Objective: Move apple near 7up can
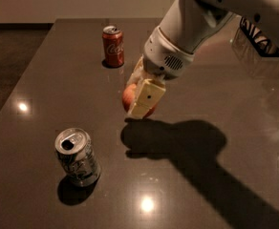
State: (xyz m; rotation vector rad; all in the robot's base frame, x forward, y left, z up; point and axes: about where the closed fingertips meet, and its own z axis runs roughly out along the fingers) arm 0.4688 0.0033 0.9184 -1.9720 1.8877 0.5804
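Note:
The red-orange apple (pixel 128 97) is held between the cream fingers (pixel 146 97) of my gripper (pixel 138 102), lifted above the dark table near its middle. Only the apple's left side and lower edge show past the front finger. The silver-white 7up can (pixel 77 156) with green markings stands upright at the front left, below and to the left of the gripper, a clear gap away. The gripper's shadow falls on the table just under and right of the apple.
A red Coca-Cola can (pixel 113 46) stands upright at the back of the table (pixel 44 85), behind the gripper. My white arm (pixel 197 18) reaches in from the upper right. A striped object (pixel 259 32) lies at the far right edge.

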